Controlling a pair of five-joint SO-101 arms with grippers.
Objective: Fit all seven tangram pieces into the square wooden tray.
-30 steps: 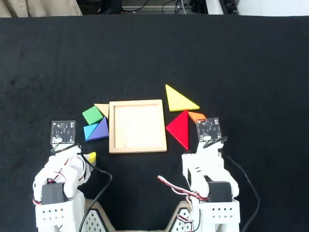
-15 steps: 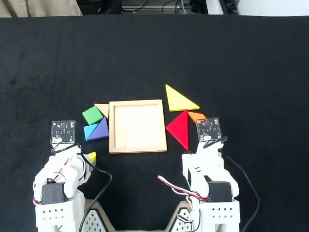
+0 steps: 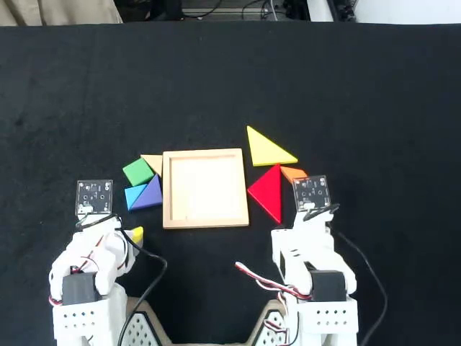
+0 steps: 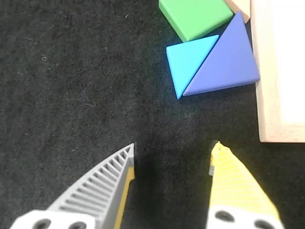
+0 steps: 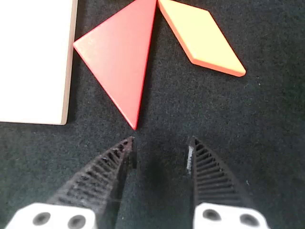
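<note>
The left claw (image 4: 174, 145) stands open, its grey and yellow fingers spread over the bare black desk (image 3: 360, 94) with nothing between them. Just ahead of it a light blue triangle (image 4: 189, 59) lies edge to edge with a violet-blue triangle (image 4: 228, 62), and a green square (image 4: 195, 16) sits beyond them. The right claw (image 5: 160, 139) is open too and grips nothing. A corner of the red triangle (image 5: 121, 59) points at the gap between its fingers, with the orange parallelogram (image 5: 202, 38) beside that triangle.

In the high view the square wooden tray (image 3: 205, 224) lies at the centre of the frame. The green, light blue and violet-blue pieces cluster against its left side, along with a tan piece (image 3: 153, 162). The red and orange pieces lie to its right, and a yellow triangle (image 3: 266, 149) sits at its upper right. All seven pieces rest on the desk outside the tray.
</note>
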